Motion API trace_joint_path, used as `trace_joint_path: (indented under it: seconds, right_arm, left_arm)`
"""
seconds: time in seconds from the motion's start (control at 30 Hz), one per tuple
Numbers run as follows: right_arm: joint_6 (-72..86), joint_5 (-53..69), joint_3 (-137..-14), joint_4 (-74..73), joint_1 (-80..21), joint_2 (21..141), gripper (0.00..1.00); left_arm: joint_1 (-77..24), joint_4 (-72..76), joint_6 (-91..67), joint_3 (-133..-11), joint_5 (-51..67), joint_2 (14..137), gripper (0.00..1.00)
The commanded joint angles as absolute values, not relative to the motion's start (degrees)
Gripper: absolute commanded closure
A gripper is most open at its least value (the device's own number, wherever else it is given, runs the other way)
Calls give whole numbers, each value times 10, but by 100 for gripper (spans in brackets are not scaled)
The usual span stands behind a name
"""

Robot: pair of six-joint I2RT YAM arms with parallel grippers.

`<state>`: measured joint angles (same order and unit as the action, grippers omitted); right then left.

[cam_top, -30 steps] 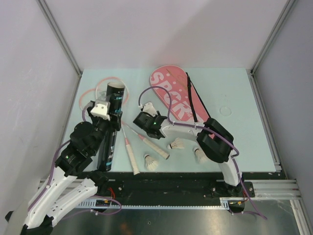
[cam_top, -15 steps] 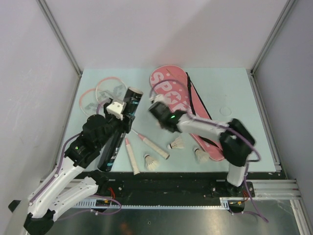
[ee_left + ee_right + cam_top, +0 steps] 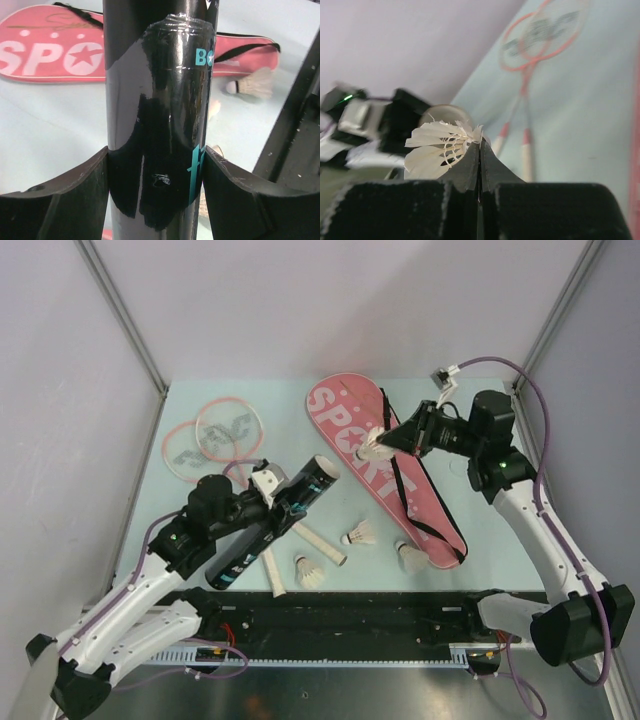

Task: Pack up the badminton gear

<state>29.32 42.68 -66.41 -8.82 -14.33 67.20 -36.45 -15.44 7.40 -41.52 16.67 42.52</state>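
Note:
My left gripper (image 3: 278, 508) is shut on the black tube (image 3: 270, 525) and holds it tilted, its open end (image 3: 322, 472) pointing up and right. In the left wrist view the tube (image 3: 160, 115) fills the gap between the jaws. My right gripper (image 3: 386, 441) is shut on a white shuttlecock (image 3: 374, 447) above the pink SPORT bag (image 3: 335, 410), to the right of the tube's mouth. The right wrist view shows that shuttlecock (image 3: 437, 147) pinched by its feathers, with the tube mouth (image 3: 445, 112) behind it. Three shuttlecocks (image 3: 360, 535) (image 3: 310, 572) (image 3: 410, 558) lie on the table. Two pink rackets (image 3: 228, 426) lie at the left.
The bag's black strap (image 3: 400, 475) runs along its right side. The racket handles (image 3: 318, 540) lie under and beside the tube, near the front edge. Grey walls enclose the table on the left, back and right. A black rail (image 3: 380, 615) runs along the near edge.
My right arm has swung from the table's middle up and right, lifting a shuttlecock over the bag. My left arm has tipped the tube from upright toward the right.

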Motion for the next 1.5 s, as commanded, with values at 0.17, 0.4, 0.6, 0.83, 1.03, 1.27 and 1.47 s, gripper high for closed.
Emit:
trace_joint_path:
  seconds: [0.17,0.4,0.6,0.83,1.03,1.27,1.47]
  right_arm:
    - [352,622,-654,-73,-189,679,100]
    - [362,577,-654,-45,-259,715,100]
    - [367,498,-654,-16,-287,736,100]
    - [341,431,-654,-10,-349,750,72]
    - [272,317,-656,-69,-359,729,43]
    - [240,378,-662,-101,-287,698,25]
    - [244,489,-666,-80,-286,727,23]
  left_arm:
    - [-366,-94,144,-406,292,425,95]
    - [-366,-90,142,-406,323,423,96]
    - [-367,-80,142,-398,330,401,96]
    - [-366,-55,132,-394,307,378,97]
    - [-366,-44,134,-387,267,359,97]
    - [-366,-40,135,-381,252,354,97]
    - [-366,-41,135,-386,261,361,98]
